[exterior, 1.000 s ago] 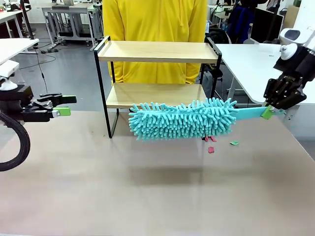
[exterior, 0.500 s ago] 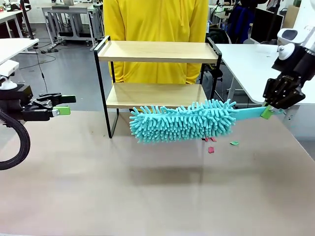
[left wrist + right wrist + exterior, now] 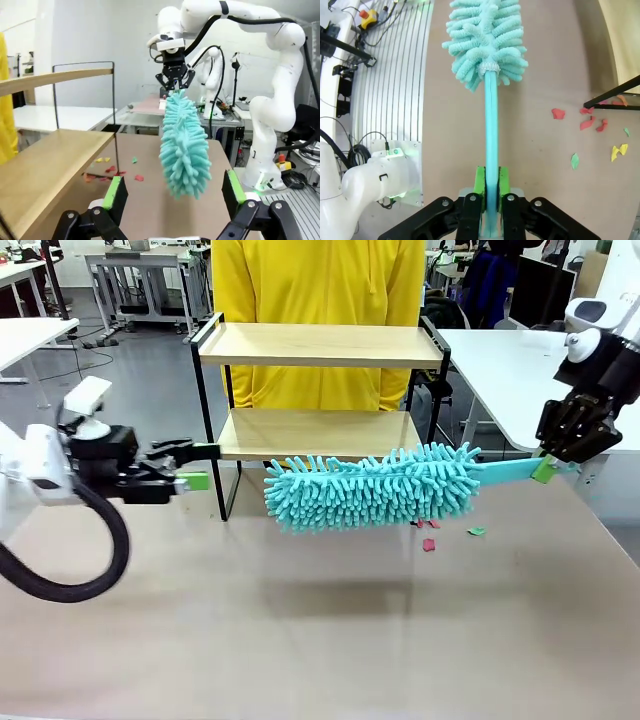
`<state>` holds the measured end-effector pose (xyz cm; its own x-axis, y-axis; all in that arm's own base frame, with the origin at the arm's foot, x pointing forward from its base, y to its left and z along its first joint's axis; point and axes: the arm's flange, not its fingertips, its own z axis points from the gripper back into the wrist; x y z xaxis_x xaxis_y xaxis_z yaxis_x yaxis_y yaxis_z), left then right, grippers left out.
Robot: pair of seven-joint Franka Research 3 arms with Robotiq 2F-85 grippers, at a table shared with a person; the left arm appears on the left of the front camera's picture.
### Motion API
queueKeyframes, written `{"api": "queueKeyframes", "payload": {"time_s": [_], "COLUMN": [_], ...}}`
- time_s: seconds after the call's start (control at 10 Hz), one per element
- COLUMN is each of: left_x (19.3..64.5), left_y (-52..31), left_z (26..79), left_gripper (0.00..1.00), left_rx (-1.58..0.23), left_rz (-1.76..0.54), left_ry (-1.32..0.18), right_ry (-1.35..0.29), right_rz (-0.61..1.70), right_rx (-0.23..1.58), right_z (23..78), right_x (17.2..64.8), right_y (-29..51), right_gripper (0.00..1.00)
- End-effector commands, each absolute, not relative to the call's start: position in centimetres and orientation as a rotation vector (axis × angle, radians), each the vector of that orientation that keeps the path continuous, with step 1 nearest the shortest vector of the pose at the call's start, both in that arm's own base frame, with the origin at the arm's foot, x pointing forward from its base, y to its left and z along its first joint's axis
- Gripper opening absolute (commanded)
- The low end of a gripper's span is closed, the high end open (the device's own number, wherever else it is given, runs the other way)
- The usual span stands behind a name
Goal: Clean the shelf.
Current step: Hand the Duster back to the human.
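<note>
Here my right gripper (image 3: 490, 186) is pinched tight on the flat handle of the teal duster (image 3: 370, 487), the green pads pressed against either side of it in the right wrist view. From there the handle runs straight up the picture to the fluffy head, which hangs above the brown tabletop (image 3: 320, 620) without touching it. The same view gives me something the front camera half hides: a scatter of small paper scraps (image 3: 590, 121), red, green and yellow, lying on the table around one black foot of the shelf (image 3: 318, 405).

In the front view I see the duster held level in front of the shelf's lower board, its head crossing the board's front edge, and a few scraps just below its right end. The shelf stands at the far side of the table, right in front of a person in a yellow top (image 3: 315, 300). Both wooden boards look bare from here.

My left gripper (image 3: 198, 467) sits with its fingers spread apart, holding nothing, its tips close to the shelf's left front leg. The left wrist view shows what the front view cannot: the upper board seen nearly edge-on at the left, the duster head end-on between my fingers, and the right arm beyond it.
</note>
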<state>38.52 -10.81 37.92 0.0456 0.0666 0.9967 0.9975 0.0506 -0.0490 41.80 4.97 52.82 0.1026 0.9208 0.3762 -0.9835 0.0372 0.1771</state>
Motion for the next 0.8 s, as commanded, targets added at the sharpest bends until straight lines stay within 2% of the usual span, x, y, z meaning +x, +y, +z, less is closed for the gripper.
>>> {"api": "queueKeyframes", "payload": {"time_s": [0.0, 0.2, 0.7], "left_x": [37.9, 38.8, 40.4], "left_y": [-14.3, -17.9, -21.0], "left_z": [35.9, 34.4, 32.9], "left_gripper": [1.0, 1.0, 1.0], "left_rx": [-1.273, -1.286, -1.33], "left_rz": [-1.076, -1.089, -1.121], "left_ry": [-1.281, -1.253, -1.176], "right_ry": [-0.2, -0.2, -0.2], "right_rz": [1.471, 1.471, 1.471], "right_rx": [0.461, 0.461, 0.461], "right_z": [52.8, 52.8, 52.8], "right_x": [41.4, 41.4, 41.4], "right_y": [4.9, 4.9, 4.9], "right_gripper": [0.13, 0.13, 0.13]}}
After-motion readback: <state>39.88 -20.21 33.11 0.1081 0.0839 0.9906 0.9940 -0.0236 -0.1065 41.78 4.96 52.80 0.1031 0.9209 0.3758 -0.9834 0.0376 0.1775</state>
